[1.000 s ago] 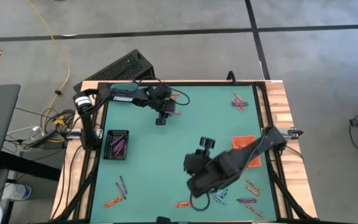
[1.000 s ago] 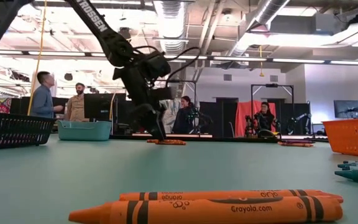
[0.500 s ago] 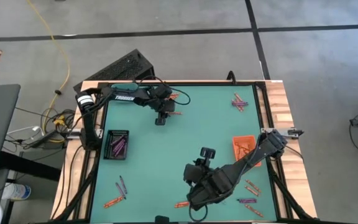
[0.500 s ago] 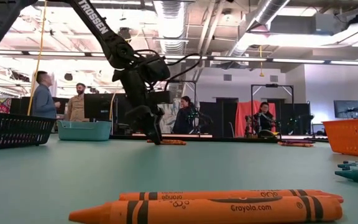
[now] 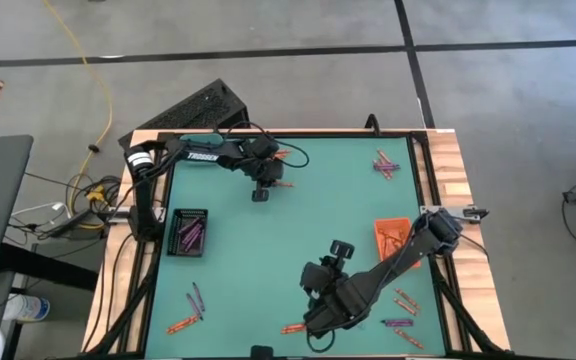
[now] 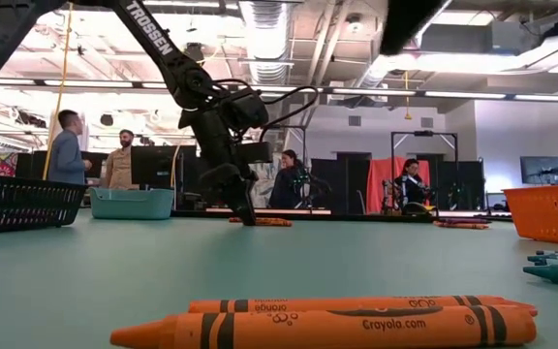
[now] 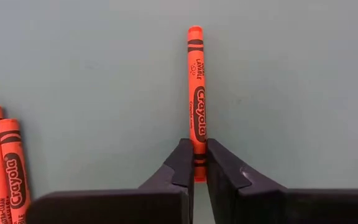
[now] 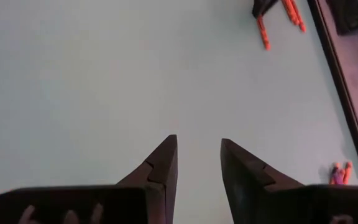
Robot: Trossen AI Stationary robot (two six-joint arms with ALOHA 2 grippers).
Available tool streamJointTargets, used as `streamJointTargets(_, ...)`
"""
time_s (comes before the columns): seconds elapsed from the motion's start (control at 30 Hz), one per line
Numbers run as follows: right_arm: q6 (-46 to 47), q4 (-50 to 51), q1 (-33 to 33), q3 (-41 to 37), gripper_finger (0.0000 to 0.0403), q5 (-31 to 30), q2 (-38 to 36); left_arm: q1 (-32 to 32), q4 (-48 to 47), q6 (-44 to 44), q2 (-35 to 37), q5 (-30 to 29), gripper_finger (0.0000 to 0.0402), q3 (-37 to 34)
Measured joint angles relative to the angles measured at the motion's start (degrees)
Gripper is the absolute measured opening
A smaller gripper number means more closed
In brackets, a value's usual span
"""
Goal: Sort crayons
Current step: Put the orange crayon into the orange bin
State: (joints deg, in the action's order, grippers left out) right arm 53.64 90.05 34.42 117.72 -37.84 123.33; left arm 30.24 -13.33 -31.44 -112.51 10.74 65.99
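Left gripper (image 7: 195,163) down at the far side of the bench (image 5: 298,230), fingers pressed together on one orange crayon (image 7: 196,93), pinched near its butt end. Long axis of that crayon running straight out ahead of the gripper, in line with the fingers, most of its length sticking forward past the tips (so it hangs like a pointer, not crosswise). Two more orange crayons (image 7: 5,163) lying just beside, parallel and untouched.

Seen from above, left gripper (image 5: 260,190) at the far edge, near a few loose orange sticks. Orange tray (image 5: 392,238) well apart from it, across the bench on the right side, beside the right arm. Black tray (image 5: 188,231) with purple crayons inside, closer, on the left side.

Right gripper (image 8: 199,163) spread, nothing between its fingers, only bare green surface beneath; placed over the near middle of the bench (image 5: 330,262), with scattered crayons (image 5: 400,303) close to it at the near right corner.

Judgement on the coming move: a lift, then a long carry diagonally toward the orange tray, assuming colour is matched to tray. Grip near one end leaves a long overhang, so likely to pivot or droop if swung fast. Right arm nearer to the orange tray and to the near-side strays; left arm already committed to this one.

Two other orange crayons (image 6: 323,328) lying flat at the near edge, right before the low camera.
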Motion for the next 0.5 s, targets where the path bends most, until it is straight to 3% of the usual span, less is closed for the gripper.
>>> streamJointTargets(0.3, 16.0, 0.0, 0.8, -13.8, 0.0118, -1.1, 0.0, -0.7, 0.1, -1.1, 1.7, 0.8, 0.0002, 0.1)
streamJointTargets(0.5, 24.0, -2.6, 1.5, -21.9, 0.0136, -7.4, -0.9, -2.7, -0.5, -1.8, 6.9, 5.4, 0.0001, 0.1)
